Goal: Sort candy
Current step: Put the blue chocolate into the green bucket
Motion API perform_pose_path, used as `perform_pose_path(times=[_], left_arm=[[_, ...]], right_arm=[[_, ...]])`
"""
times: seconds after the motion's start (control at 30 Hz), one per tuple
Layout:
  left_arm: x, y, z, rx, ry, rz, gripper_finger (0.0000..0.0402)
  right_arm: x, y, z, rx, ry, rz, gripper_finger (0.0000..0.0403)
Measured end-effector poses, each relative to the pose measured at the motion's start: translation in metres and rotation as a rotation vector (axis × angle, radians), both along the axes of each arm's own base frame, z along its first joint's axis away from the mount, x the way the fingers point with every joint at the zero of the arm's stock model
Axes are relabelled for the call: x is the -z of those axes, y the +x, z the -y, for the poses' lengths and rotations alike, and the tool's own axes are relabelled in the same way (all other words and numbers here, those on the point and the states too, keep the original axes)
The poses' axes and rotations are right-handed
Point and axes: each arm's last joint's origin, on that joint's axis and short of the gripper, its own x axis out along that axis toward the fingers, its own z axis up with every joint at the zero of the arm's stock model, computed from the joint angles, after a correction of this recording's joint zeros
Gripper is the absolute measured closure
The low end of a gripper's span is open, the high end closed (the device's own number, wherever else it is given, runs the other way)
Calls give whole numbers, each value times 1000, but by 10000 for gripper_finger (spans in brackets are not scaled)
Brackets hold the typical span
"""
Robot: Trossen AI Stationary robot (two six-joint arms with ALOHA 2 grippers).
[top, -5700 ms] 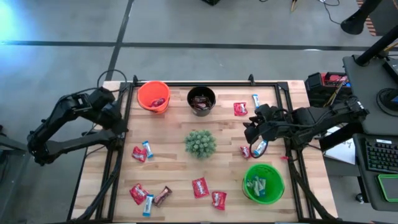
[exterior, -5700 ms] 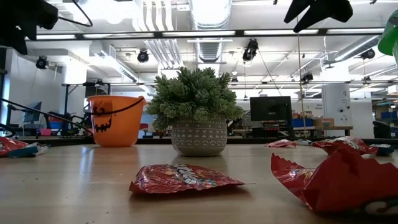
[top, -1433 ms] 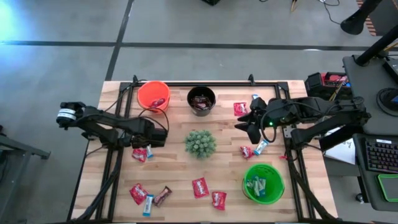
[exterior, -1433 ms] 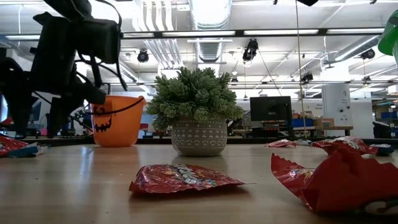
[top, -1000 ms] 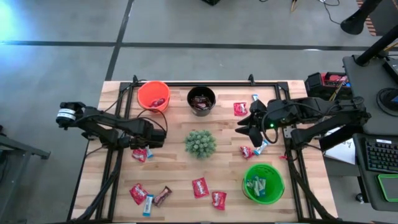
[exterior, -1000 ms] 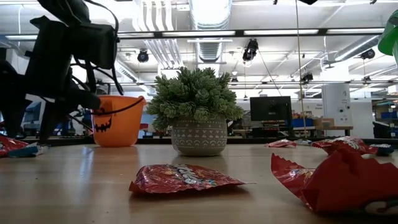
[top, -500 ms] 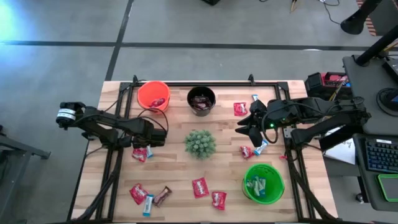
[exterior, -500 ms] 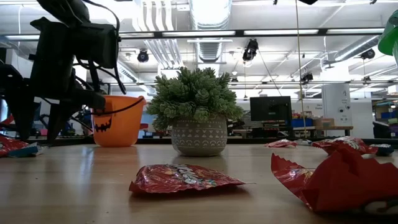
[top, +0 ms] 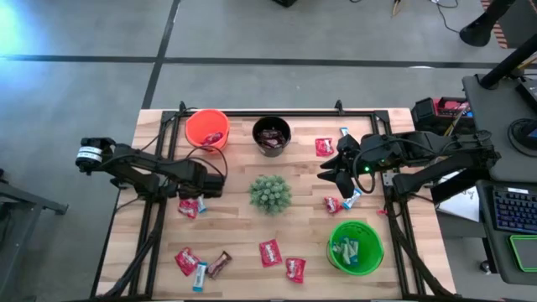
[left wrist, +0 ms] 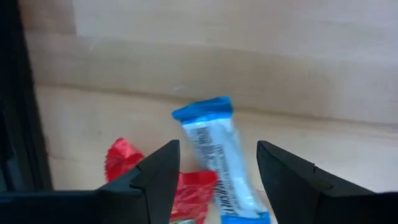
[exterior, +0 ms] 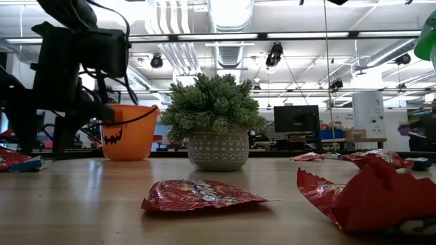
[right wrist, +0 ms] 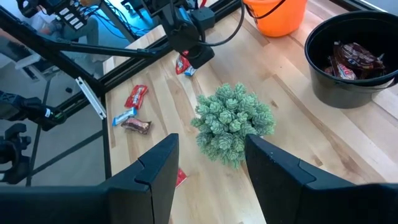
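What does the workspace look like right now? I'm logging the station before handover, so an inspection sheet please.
Surface: wooden table, bare between items.
Job's things: orange bucket, black bucket and green bucket, each holding candy; loose candy scattered, including a blue candy beside a red candy.
Clutter: plant ball at the centre.
Grippers: left gripper open, low over the blue candy; right gripper open, above the table's right side, holding nothing.
Cables: black cables by the orange bucket.
Surroundings: grey floor; keyboard to the right.
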Motion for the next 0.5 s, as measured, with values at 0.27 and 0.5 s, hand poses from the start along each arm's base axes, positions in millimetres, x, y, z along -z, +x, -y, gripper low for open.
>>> perform_pose_path(times=[0.27,0.5], left_arm=[[13,-3,1,-20,-49,39,206],[16,-5,1,-23,-43,48,219]], right_arm=[[0,0,0,0,1,2,229],[-1,1,0,1,2,13,229]])
